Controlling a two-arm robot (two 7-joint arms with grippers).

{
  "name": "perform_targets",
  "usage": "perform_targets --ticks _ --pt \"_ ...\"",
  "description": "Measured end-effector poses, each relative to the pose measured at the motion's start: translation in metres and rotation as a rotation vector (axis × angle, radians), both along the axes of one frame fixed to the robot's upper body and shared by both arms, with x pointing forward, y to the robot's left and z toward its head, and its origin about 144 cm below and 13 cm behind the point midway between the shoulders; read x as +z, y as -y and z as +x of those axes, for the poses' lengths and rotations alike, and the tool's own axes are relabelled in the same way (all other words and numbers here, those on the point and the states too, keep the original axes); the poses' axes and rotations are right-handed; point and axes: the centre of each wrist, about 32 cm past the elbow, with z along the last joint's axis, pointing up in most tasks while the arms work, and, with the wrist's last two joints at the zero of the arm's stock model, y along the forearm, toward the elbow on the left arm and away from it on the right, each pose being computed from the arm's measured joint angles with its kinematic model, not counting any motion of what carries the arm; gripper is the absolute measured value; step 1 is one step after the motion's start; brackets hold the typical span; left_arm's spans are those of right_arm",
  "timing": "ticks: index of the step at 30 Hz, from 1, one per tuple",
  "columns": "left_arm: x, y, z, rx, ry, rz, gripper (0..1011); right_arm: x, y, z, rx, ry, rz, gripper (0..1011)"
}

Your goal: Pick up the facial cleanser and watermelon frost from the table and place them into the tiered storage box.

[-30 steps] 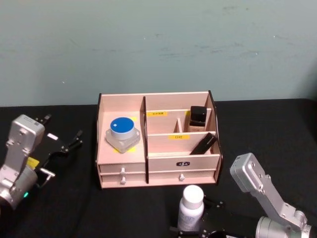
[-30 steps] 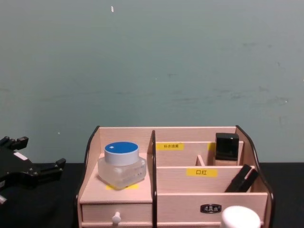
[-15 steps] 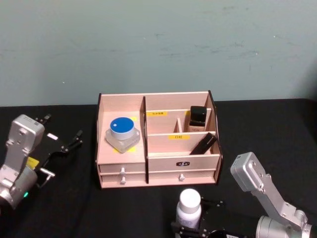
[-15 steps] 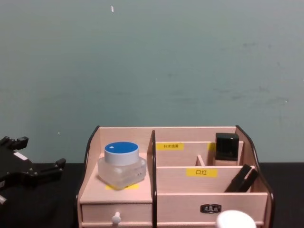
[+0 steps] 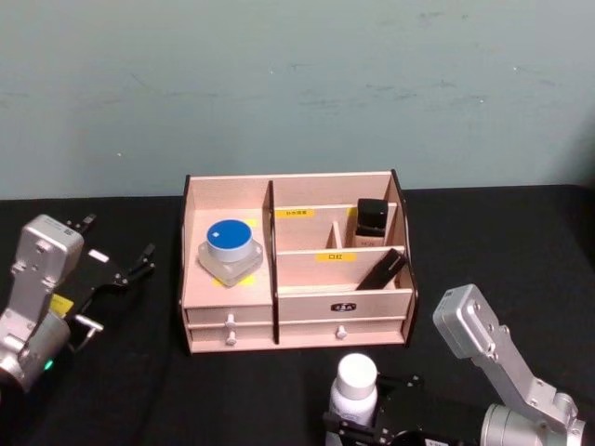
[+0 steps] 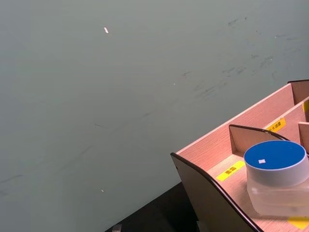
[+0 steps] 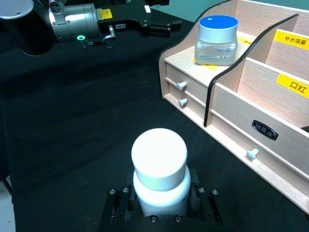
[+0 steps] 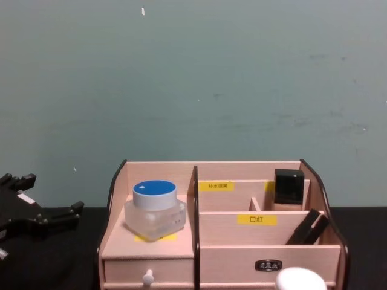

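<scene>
A small white bottle (image 5: 355, 388) with a round white cap (image 7: 159, 153) stands upright between the fingers of my right gripper (image 7: 159, 205), which is shut on it, just in front of the tiered storage box (image 5: 288, 178). I cannot tell whether it is the facial cleanser or the watermelon frost. Its cap (image 8: 300, 280) shows at the bottom of the chest view, below the box's front (image 8: 266, 254). My left gripper (image 5: 119, 238) is open and holds nothing, parked over the table left of the box.
In the box's left compartment sits a clear jar with a blue lid (image 5: 230, 249). A black-capped bottle (image 5: 372, 221) and a leaning black tube (image 5: 379, 269) occupy the right compartments. Three white-knobbed drawers (image 5: 230, 325) face me. A pale green wall stands behind the black table (image 5: 521, 242).
The white bottle in my right gripper has sunk slightly and shifted a little to the left. The left arm has not moved.
</scene>
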Motion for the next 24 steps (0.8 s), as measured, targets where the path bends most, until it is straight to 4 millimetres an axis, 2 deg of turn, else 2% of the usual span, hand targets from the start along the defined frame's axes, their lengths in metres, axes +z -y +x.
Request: perform_targets --ticks 10,15,24 --pt "0.0 0.0 0.0 0.0 0.0 0.0 1001 0.003 0.003 0.001 -0.005 0.025 0.034 616" --pt "0.0 0.0 0.0 0.0 0.0 0.0 1002 0.022 0.001 0.007 0.004 0.088 0.04 616" --pt "0.0 0.0 0.0 0.0 0.0 0.0 1001 0.054 -0.001 0.037 -0.019 0.208 0.048 616"
